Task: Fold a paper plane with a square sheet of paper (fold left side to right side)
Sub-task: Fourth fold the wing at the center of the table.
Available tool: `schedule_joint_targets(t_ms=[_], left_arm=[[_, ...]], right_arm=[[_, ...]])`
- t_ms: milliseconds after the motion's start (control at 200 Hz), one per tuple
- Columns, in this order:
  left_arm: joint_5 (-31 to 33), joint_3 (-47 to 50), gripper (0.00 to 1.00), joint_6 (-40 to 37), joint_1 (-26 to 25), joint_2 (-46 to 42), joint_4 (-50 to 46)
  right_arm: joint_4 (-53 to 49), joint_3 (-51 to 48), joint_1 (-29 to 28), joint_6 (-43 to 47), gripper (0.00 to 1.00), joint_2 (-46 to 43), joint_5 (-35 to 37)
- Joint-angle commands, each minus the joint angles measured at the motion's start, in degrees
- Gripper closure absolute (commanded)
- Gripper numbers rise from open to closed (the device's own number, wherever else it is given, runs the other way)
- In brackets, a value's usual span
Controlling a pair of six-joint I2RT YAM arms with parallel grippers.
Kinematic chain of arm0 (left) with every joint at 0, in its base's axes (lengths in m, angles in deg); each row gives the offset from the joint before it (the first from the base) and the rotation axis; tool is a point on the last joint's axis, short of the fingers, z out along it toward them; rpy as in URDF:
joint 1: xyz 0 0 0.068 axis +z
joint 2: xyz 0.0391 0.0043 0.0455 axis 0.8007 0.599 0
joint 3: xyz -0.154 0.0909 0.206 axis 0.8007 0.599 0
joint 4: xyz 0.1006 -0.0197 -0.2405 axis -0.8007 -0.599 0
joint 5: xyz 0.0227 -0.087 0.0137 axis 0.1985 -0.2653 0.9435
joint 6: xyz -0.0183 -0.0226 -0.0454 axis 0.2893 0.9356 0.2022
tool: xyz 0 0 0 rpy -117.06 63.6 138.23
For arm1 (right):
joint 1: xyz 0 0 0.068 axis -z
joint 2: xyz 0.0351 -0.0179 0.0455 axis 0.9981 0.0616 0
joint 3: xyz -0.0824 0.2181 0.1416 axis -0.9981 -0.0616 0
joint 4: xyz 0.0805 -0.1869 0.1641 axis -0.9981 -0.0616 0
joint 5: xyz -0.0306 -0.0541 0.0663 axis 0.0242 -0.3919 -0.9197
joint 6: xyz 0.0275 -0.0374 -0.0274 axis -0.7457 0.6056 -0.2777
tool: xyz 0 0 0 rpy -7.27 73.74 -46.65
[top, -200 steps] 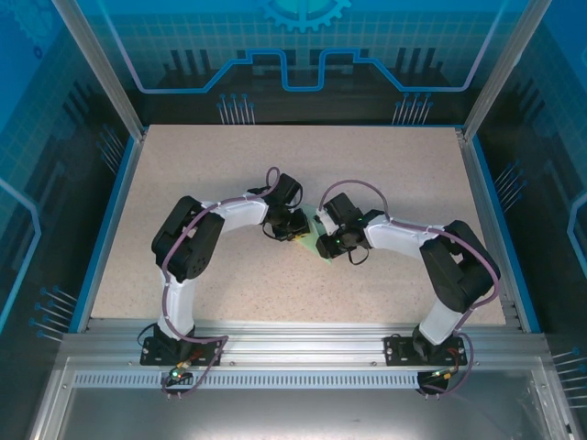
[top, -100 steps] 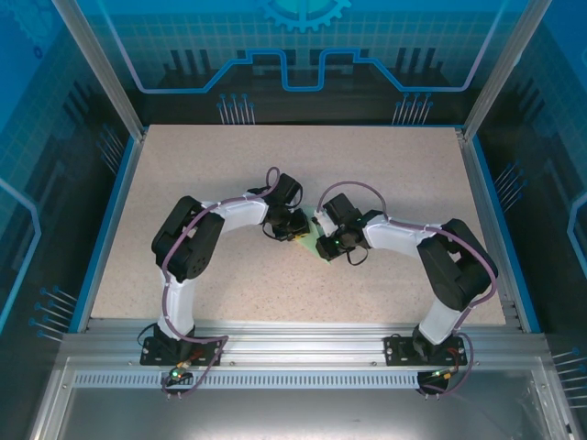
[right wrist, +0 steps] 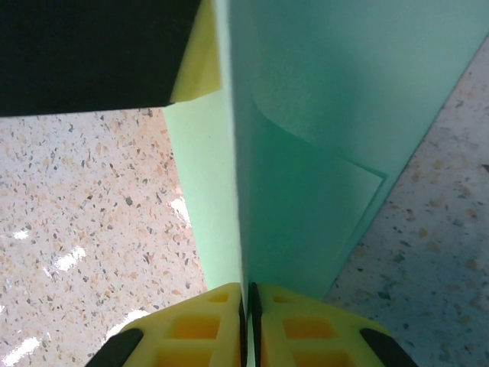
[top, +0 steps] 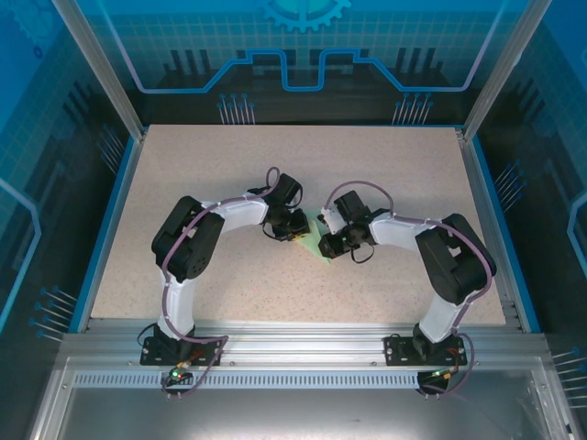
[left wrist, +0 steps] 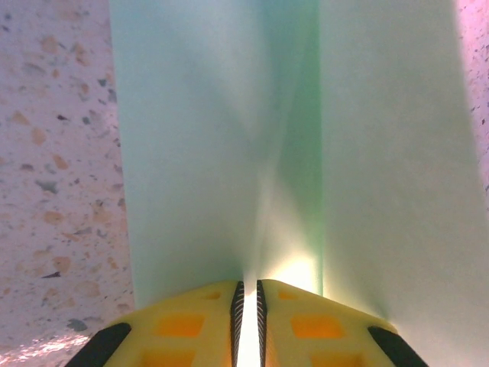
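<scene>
Now, left side first: the left end effector (left wrist: 247, 325) has its yellow fingers pressed together on one edge of the square sheet of paper (left wrist: 221, 130), with just a thin slit between the pads. From that wrist view the pale mint sheet runs away from the fingers with a soft ridge up its middle, not a sharp crease. It sits over the speckled table (top: 211, 165).

Centre: in the top view the sheet is a small green patch near the middle of the table, between the two end effectors, which stand close together.

Right side: the right end effector (right wrist: 248, 325) is also clamped shut on the paper. The sheet's edge enters the slit between its pads, and a second layer with a corner lies behind the first.

Judgement: the left-to-right fold is in hand but not finished — the paper is doubled loosely and no firm crease shows.

Next move, as I read it: open the left fingers to let go of the paper and back them off slightly to the left, keep the corners matched, then lower the sheet flat and press along the fold. Risk: thin paper may slip or skew under the pinch.
</scene>
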Motion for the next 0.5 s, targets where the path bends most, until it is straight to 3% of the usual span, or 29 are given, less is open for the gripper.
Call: schedule_joint_targets(t_ms=[0,320,495], left_arm=[[2.1,0.8,0.81,-1.2,0.2,-0.5,-3.4],[2.7,2.3,0.77,-3.9,0.2,-7.3,-6.0],[-0.3,0.3,0.77,-4.6,-0.6,-6.0,-4.7]], right_arm=[[2.0,-1.0,1.7,-0.9,0.88,1.3,-5.2],[3.9,-1.6,4.8,-2.2,0.88,2.5,-10.2],[4.5,-1.6,6.1,-2.7,0.88,3.7,-12.5]])
